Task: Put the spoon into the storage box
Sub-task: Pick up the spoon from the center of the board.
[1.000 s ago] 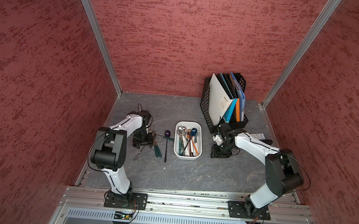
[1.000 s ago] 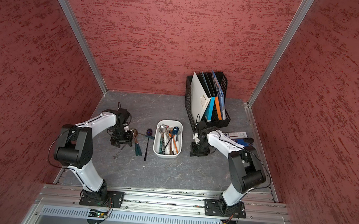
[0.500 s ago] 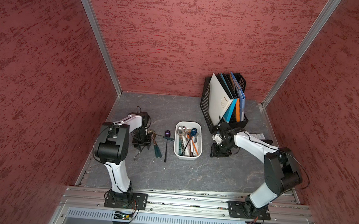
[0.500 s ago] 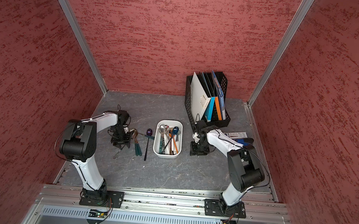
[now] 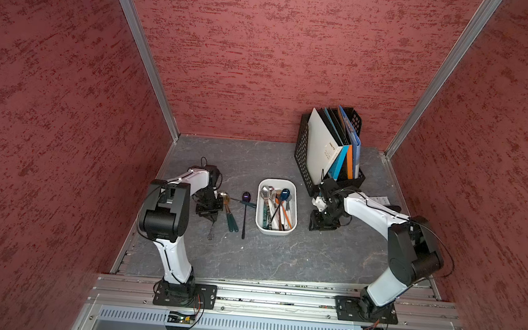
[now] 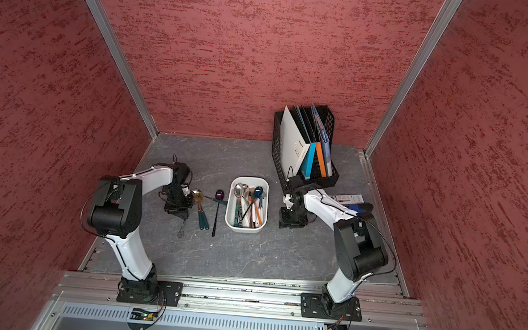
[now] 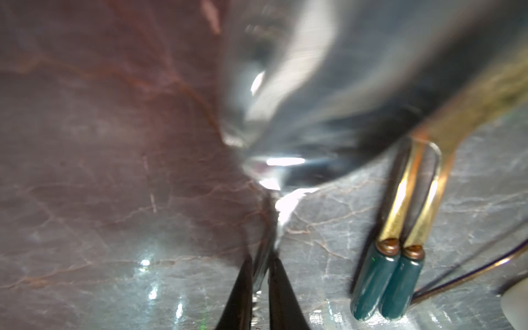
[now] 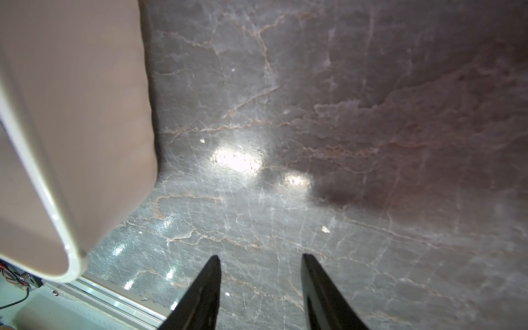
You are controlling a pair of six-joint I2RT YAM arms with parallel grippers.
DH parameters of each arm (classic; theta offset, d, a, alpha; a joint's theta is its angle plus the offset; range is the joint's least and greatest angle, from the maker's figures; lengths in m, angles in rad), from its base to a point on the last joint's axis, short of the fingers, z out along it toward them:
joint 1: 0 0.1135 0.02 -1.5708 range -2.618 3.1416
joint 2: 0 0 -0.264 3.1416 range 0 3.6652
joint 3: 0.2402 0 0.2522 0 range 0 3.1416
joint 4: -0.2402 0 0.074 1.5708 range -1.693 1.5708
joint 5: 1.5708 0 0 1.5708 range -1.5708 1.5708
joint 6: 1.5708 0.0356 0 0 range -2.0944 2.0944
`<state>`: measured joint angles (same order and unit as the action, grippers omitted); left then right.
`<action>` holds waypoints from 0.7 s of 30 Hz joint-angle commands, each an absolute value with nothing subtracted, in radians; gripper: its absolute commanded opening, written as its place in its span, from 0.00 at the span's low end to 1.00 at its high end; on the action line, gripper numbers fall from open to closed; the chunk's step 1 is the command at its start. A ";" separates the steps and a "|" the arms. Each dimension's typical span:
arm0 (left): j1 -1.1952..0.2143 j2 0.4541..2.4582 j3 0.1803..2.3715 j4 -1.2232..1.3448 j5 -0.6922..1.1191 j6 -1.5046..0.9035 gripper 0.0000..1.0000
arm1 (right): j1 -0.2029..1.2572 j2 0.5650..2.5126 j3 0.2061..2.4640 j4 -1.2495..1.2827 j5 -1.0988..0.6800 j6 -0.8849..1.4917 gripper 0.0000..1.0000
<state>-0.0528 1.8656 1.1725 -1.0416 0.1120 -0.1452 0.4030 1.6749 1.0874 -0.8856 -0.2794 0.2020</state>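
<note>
The table (image 5: 265, 259) is lying open along its front edge. The storage box (image 5: 275, 232), full of cutlery (image 5: 280, 210), is occupying the middle. Between it and the left edge, two green-handled spoons (image 5: 232, 223) and a black-handled spoon (image 5: 244, 225) are blocking the way, the left gripper (image 7: 261, 258) pinching a silver spoon (image 7: 278, 217) just beside them. The file rack (image 5: 302, 152) is filling the back right corner; the right gripper (image 8: 260, 257), jaws parted, is standing near the box's right wall.
</note>
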 commanded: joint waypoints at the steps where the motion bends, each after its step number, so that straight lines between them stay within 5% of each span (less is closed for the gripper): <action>1: -0.066 1.933 1.132 -0.990 0.101 -0.147 0.09 | 0.402 1.668 1.111 -0.899 -0.278 0.206 0.48; 21: -0.115 1.747 1.108 -1.006 0.102 -0.201 0.00 | 0.402 1.608 1.085 -0.890 -0.281 0.221 0.48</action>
